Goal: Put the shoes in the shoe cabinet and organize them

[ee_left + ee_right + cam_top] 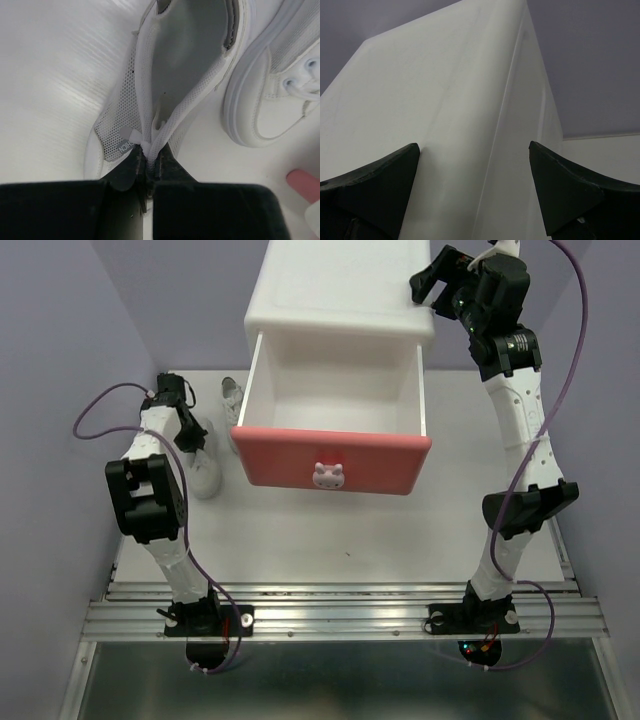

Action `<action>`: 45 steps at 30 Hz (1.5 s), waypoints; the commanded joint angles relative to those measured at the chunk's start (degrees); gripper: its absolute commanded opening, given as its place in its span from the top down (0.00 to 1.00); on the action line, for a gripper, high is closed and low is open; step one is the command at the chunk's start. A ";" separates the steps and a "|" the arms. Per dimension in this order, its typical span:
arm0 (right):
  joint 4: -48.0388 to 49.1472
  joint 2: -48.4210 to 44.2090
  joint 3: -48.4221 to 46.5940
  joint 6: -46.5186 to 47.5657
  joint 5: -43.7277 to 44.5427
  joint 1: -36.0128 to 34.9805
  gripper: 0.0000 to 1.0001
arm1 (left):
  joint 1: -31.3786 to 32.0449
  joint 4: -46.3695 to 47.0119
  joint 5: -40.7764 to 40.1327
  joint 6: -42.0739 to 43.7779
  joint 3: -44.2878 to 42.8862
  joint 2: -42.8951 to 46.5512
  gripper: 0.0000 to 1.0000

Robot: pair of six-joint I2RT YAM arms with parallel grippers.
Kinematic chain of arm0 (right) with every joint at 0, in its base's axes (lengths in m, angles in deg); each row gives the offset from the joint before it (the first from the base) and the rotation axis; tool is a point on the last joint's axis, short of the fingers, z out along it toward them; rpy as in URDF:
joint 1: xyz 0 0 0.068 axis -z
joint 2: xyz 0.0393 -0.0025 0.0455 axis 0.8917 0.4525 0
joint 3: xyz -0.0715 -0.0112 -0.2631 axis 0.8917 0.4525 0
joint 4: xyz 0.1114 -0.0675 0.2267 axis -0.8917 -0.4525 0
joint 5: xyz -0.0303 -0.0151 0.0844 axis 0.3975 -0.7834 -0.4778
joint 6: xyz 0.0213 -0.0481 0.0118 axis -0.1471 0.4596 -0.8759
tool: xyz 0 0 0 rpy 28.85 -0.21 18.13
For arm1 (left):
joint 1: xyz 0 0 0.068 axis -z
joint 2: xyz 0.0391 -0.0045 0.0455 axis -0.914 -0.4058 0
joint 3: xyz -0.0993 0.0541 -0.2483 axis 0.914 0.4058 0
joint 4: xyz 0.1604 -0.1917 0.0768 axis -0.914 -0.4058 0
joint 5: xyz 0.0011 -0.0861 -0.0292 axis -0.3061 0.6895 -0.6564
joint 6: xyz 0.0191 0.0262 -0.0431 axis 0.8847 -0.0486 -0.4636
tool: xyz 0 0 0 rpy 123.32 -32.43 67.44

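The shoe cabinet (340, 290) stands at the back, its upper drawer (335, 455) pulled out, darker pink front with a bunny knob (329, 476). My left gripper (198, 440) is shut on the front of the collar of a white mesh sneaker (206, 476), which rests on the table left of the drawer; the wrist view shows the fingertips (131, 167) pinching the collar of that sneaker (175, 75). The second white sneaker (232, 400) lies beside it, and also shows in the wrist view (280, 90). My right gripper (437, 288) is open by the cabinet's top right corner (470, 100). The orange pair is out of view.
Purple walls close in on the left, back and right. The white table (340, 540) runs to a metal rail (340, 615) at the near edge, where both arm bases are bolted. A pink cabinet part (305, 184) shows low at the right of the left wrist view.
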 commanded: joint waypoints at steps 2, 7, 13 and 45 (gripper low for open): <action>-19.46 0.86 5.48 4.09 -1.05 0.30 0.06 | 0.30 -3.46 -3.72 -1.28 -11.65 9.58 1.00; -19.19 -0.81 8.03 5.32 -1.31 0.30 0.04 | 0.39 -3.81 2.08 -1.37 -28.70 12.49 1.00; -18.23 -2.48 10.67 5.05 -4.20 0.30 0.04 | 3.45 -1.13 10.87 -2.77 -47.35 13.28 1.00; -19.98 -2.66 13.66 9.18 -6.06 0.30 0.01 | 26.56 6.30 23.99 -8.40 -36.38 32.35 1.00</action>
